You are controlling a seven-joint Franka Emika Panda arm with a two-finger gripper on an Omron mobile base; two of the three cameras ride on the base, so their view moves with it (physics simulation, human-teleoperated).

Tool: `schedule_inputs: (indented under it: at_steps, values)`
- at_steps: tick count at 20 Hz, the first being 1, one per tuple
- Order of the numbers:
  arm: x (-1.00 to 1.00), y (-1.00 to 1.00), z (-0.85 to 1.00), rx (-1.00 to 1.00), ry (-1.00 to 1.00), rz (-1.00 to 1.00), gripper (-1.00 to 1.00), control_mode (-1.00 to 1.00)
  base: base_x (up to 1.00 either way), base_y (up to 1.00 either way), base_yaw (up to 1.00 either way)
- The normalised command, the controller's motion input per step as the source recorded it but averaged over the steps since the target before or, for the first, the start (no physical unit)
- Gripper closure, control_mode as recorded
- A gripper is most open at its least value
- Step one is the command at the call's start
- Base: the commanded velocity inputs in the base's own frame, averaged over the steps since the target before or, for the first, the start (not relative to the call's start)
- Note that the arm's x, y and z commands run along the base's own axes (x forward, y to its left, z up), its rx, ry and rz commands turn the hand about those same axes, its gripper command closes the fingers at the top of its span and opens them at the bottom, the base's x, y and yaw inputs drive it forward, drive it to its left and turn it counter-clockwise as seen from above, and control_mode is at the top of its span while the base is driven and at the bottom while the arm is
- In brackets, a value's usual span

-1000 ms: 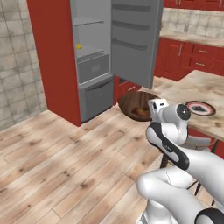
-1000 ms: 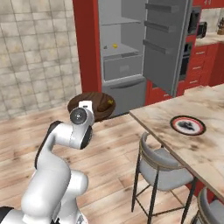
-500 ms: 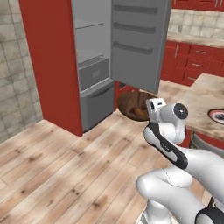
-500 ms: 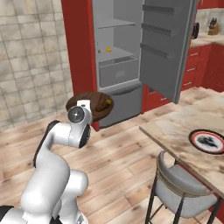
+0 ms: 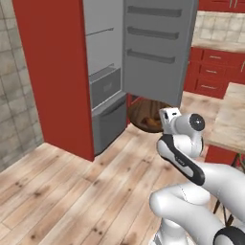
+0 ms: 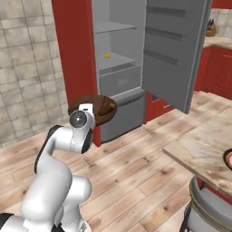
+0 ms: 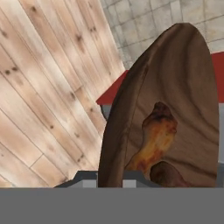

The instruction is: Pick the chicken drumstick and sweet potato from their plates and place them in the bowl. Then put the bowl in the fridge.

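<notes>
The wide, shallow dark brown wooden bowl point(image 6: 96, 108) hangs in the air at the end of the white arm, near the open grey-doored fridge point(image 6: 118, 68) (just before its lower grey drawers). The gripper point(image 7: 109, 177) clamps the bowl's rim. Inside lie the orange-brown lumpy chicken drumstick point(image 7: 154, 136) and the dark brown sweet potato point(image 7: 166, 175). A beige marbled tabletop point(image 6: 204, 152) stands to the right.
</notes>
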Motion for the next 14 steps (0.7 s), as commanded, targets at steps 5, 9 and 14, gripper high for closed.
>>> schedule_inputs:
  at_steps: [5,9,14]
  values:
    - [0.00,0.00,0.00,0.00,0.00,0.00,1.00,1.00,0.70,0.39,-0.33]
    - [0.00,0.00,0.00,0.00,0.00,0.00,1.00,1.00,0.74,0.38,-0.29]
    - [0.00,0.00,0.00,0.00,0.00,0.00,1.00,1.00,0.83,0.35,-0.18]
